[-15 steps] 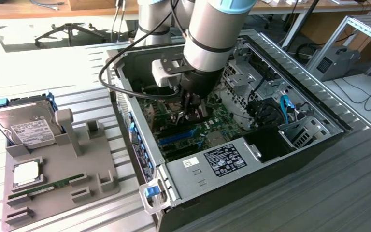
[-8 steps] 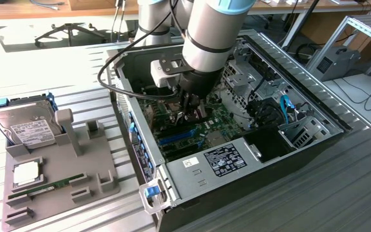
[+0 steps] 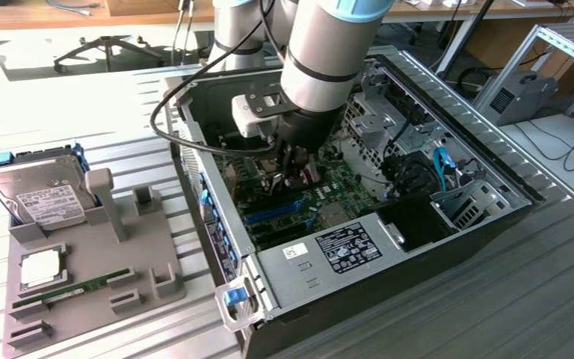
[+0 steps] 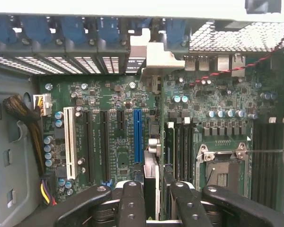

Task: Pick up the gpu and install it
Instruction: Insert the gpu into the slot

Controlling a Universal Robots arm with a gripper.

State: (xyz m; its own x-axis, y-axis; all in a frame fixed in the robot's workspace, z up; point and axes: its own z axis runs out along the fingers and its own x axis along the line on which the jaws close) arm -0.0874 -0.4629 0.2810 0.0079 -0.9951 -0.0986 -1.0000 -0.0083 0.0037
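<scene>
Far out to the side of the gripper [image 3: 295, 170], on the exterior view's left, a grey fixture [image 3: 98, 277] is seen carrying a hard drive [image 3: 42, 196] stood on edge and a green RAM stick [image 3: 72, 292] laid flat. Both are well apart from the tool.

The open computer case [image 3: 367, 284] is entered from above by the arm [image 3: 322, 52], which is held nearly vertical, wrist down. The fingertips are largely masked by the wrist housing and lost against the dark board.

In the wrist view, the gpu [image 4: 151, 156] is presented edge-on, so its fan face is hidden and its near end is cut off between the fingers [image 4: 132, 198]. The gripper is closed narrowly on the card, one pad on each face.

The card's long axis runs straight ahead of the tool toward the case's rear wall, where its silver bracket [image 4: 156, 56] is met. The card is held on edge over the motherboard [image 4: 113, 94], just beside the blue slot [image 4: 137, 135] and parallel to it. Whether the card's lower edge is seated cannot be told.
</scene>
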